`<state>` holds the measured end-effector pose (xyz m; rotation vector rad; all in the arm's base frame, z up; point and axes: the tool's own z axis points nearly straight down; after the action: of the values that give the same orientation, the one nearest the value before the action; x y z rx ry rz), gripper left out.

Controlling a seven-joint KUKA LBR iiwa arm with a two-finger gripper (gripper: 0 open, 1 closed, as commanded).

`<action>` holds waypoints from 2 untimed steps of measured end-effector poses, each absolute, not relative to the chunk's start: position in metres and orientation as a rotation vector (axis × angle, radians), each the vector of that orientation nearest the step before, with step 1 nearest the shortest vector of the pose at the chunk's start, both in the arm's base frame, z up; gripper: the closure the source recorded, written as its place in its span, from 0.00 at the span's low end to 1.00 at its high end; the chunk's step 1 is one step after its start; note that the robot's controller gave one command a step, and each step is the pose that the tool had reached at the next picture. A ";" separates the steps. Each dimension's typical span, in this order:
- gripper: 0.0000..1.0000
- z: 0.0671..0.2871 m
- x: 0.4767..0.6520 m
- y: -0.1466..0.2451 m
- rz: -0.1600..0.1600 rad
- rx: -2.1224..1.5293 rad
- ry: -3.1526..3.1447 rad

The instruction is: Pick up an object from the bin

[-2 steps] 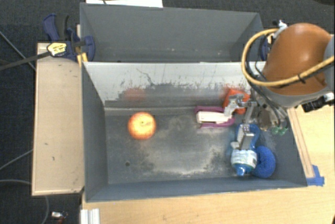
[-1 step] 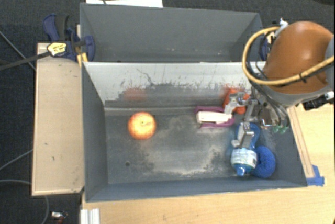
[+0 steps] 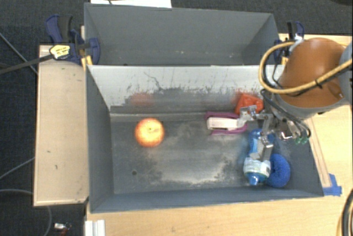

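Well, the jaws hang over the crowded right end of the bin (image 3: 182, 166).
They sit just above a blue bottle (image 3: 256, 164) lying near the front right corner, with a round blue thing (image 3: 280, 170) touching its side, a purple-and-white thing (image 3: 226, 123) near on the left and an orange thing (image 3: 247, 102) by the back wall; a yellow-red apple (image 3: 149, 133) lies well apart at the left. Whether the jaws are wide or narrow I cannot tell. The danger, as I judge it, is the crowding — a descent may pinch two things together or push the bottle, which looks smooth and may roll or slip free — and the right wall leaves little room.
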<state>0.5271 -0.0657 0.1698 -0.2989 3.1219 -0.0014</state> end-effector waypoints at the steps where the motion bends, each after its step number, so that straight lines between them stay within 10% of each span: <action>1: 0.00 0.161 0.509 -0.099 -0.003 -0.868 3.012; 2: 0.00 0.135 0.537 -0.138 -0.003 -1.007 2.970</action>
<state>0.5370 -0.1382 0.1354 -1.0065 2.9704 -0.0031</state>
